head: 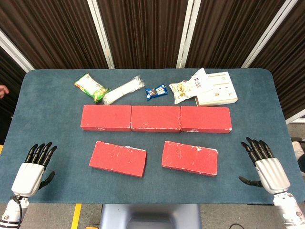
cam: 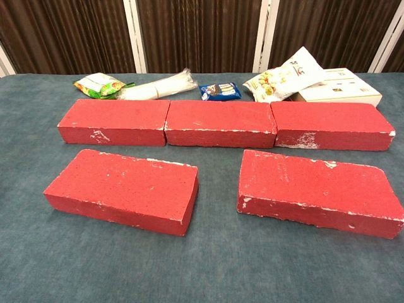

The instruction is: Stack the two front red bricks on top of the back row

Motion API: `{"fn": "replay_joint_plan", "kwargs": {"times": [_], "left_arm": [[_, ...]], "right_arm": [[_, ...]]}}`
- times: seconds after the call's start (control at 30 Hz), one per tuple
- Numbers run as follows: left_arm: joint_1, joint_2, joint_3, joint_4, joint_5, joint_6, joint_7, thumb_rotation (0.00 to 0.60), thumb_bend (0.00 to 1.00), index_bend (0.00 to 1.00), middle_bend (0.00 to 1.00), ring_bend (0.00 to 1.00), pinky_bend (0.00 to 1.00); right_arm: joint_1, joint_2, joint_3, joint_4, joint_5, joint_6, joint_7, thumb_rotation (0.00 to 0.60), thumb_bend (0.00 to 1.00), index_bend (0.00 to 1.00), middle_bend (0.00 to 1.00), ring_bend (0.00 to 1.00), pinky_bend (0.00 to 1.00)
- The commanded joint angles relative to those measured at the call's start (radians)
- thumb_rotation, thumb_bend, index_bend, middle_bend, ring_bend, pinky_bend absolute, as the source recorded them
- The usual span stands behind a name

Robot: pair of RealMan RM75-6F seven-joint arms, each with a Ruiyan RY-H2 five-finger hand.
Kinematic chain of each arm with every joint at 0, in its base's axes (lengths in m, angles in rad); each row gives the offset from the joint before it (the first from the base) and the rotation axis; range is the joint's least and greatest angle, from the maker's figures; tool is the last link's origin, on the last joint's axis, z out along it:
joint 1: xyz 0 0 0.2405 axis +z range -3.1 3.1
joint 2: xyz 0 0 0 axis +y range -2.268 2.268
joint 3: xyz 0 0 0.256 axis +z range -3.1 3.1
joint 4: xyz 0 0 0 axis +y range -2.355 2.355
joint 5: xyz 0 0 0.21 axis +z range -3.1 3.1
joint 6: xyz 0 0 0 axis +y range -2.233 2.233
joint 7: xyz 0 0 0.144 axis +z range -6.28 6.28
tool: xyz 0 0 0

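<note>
Three red bricks lie end to end as the back row [head: 156, 118] [cam: 221, 122] across the blue table. In front of it lie two separate red bricks flat on the cloth: the front left brick [head: 117, 158] [cam: 123, 188] and the front right brick [head: 189, 157] [cam: 319, 189]. My left hand [head: 34, 167] hovers near the table's front left corner, fingers spread and holding nothing. At the front right corner my right hand [head: 265, 164] is likewise spread and empty. Neither hand touches a brick, and neither shows in the chest view.
Behind the back row sit a green snack bag [head: 92, 87], a white plastic packet [head: 123, 90], a small blue packet [head: 156, 91], a white snack bag [head: 190, 86] and a flat white box [head: 217, 90]. A dark curtain closes the back.
</note>
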Motion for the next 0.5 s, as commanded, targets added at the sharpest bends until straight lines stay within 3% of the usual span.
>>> {"fn": "replay_joint_plan", "kwargs": {"times": [0.03, 0.2, 0.23, 0.33, 0.5], "left_arm": [[-0.001, -0.001, 0.002, -0.003, 0.005, -0.001, 0.003, 0.6, 0.32, 0.0, 0.0, 0.0, 0.01], [-0.014, 0.001, 0.018, -0.014, 0.034, -0.019, -0.033, 0.6, 0.32, 0.0, 0.0, 0.0, 0.01], [-0.056, 0.007, 0.044, -0.033, 0.095, -0.065, -0.087, 0.6, 0.32, 0.0, 0.0, 0.0, 0.01], [-0.128, 0.024, 0.066, -0.057, 0.152, -0.149, -0.167, 0.6, 0.3, 0.0, 0.0, 0.0, 0.01], [-0.227, -0.013, 0.066, -0.047, 0.199, -0.26, -0.216, 0.6, 0.27, 0.0, 0.0, 0.0, 0.0]], "right_arm": [[0.0, 0.001, 0.0, 0.001, -0.001, 0.0, -0.001, 0.6, 0.1, 0.0, 0.0, 0.0, 0.0], [0.0, 0.002, 0.0, 0.001, -0.003, -0.001, 0.001, 0.6, 0.1, 0.0, 0.0, 0.0, 0.0], [0.002, 0.003, -0.004, 0.0, -0.007, -0.007, 0.003, 0.6, 0.1, 0.0, 0.0, 0.0, 0.0], [0.007, 0.004, -0.012, -0.002, -0.018, -0.019, 0.006, 0.6, 0.1, 0.0, 0.0, 0.0, 0.0], [0.017, 0.009, -0.028, -0.006, -0.039, -0.043, 0.015, 0.6, 0.1, 0.0, 0.0, 0.0, 0.0]]}}
